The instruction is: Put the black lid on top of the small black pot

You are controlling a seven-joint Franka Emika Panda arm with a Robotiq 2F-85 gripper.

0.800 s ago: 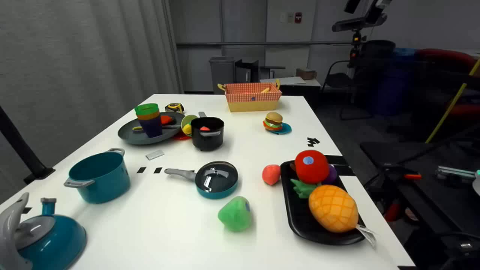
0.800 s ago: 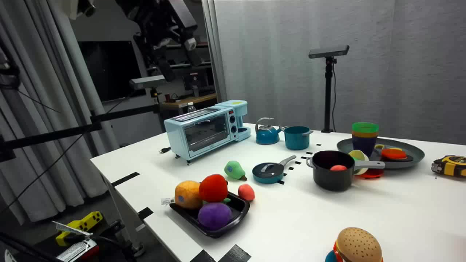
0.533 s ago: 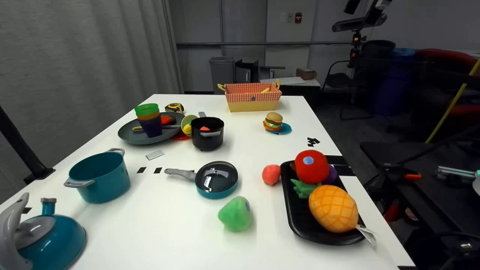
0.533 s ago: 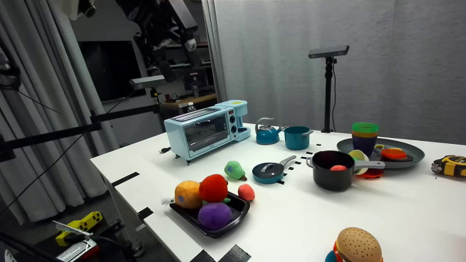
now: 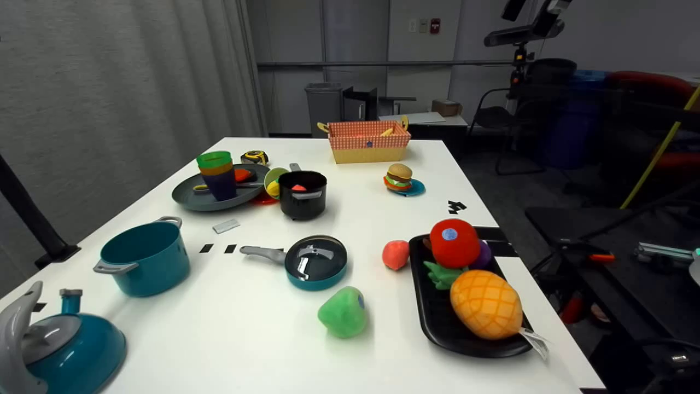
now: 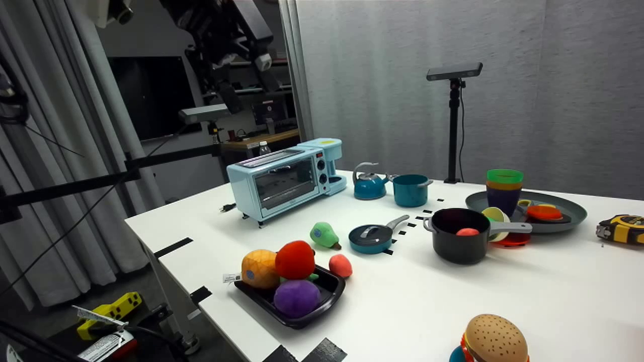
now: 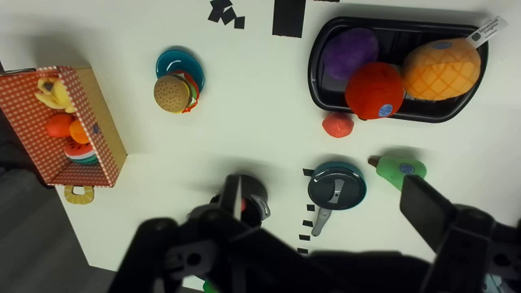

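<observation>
The black lid [image 5: 317, 258] is round and glossy with a grey grip strip. It rests on the small teal frying pan [image 5: 314, 283], and also shows in an exterior view [image 6: 366, 234] and in the wrist view [image 7: 323, 190]. The small black pot [image 5: 303, 207] stands upright with a red-pink item inside; it also shows in an exterior view [image 6: 459, 247]. In the wrist view the pot [image 7: 255, 184] is partly hidden behind a finger. My gripper [image 7: 325, 199] is open and empty, high above the table. It also shows in an exterior view [image 6: 250, 90].
A green plush pear [image 5: 343, 313] and a pink plush fruit [image 5: 395, 255] lie near the pan. A black tray [image 5: 432, 323] holds plush fruit. A teal pot [image 5: 150, 268], kettle [image 5: 82, 350], large dark plate [image 5: 197, 203] with cups, toy burger [image 5: 399, 178] and basket [image 5: 369, 155] stand around.
</observation>
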